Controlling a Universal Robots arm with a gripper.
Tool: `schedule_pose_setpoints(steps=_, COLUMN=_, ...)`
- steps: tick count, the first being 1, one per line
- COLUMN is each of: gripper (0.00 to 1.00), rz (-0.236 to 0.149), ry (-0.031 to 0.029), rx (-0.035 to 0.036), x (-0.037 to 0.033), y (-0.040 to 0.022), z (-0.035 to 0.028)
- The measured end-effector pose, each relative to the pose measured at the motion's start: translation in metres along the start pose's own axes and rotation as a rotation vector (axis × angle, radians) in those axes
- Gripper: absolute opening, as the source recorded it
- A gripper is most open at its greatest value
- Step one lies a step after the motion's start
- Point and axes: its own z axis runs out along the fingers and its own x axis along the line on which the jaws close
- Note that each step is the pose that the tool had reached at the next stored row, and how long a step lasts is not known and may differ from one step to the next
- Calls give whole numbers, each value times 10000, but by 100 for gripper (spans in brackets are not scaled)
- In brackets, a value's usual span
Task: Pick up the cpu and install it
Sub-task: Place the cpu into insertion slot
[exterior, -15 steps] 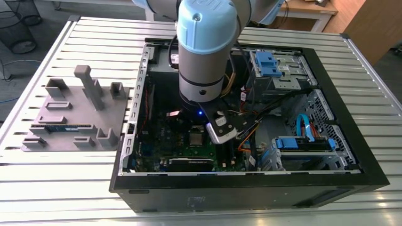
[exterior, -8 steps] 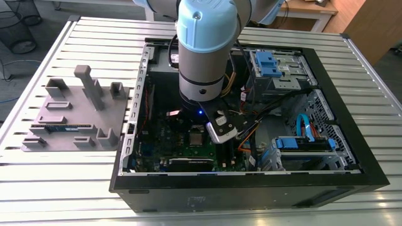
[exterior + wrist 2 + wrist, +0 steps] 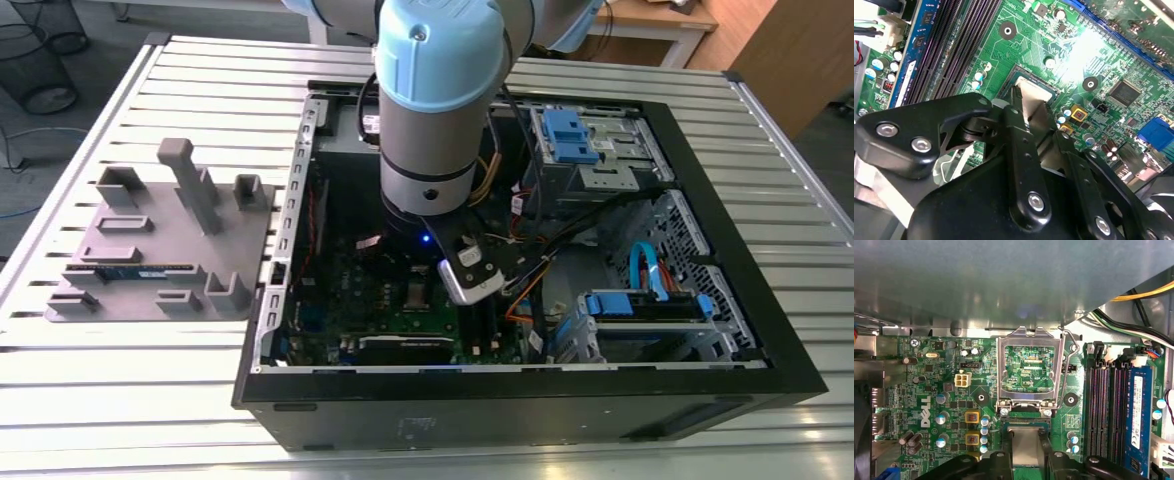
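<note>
The worktop (image 3: 134,400) is silvery metal, built of long slats running from 9 o'clock to 3 o'clock in the exterior view. Two things lie directly on it. A black computer case (image 3: 534,405), open on top, covers the middle and reaches toward 3 o'clock. Just beside it at 9 o'clock lies a flat grey fixture plate (image 3: 147,245) with upright blocks (image 3: 187,185).

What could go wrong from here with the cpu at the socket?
The gripper is closing around the cpu in the socket; gripping it slightly skewed could seat it crooked. The open socket frame stands close by and might snag the gripper. Loose cables run near the arm inside the case.
</note>
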Motion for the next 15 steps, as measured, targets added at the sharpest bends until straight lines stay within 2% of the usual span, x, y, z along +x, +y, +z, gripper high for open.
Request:
schedule_pose_setpoints(steps=2, gripper=31, rz=0, ry=0, rx=0, x=0, y=0, z=0)
schedule_pose_setpoints(steps=3, gripper=24, rz=0, ry=0, rx=0, x=0, y=0, z=0)
schedule_pose_setpoints(steps=4, gripper=24, rz=0, ry=0, rx=-1, x=0, y=0, z=0)
schedule_pose_setpoints(steps=6, gripper=12, rz=0, ry=0, rx=0, x=0, y=0, z=0)
schedule_pose_setpoints(steps=15, gripper=11, rz=0, ry=0, rx=0, x=0, y=-7, z=-1)
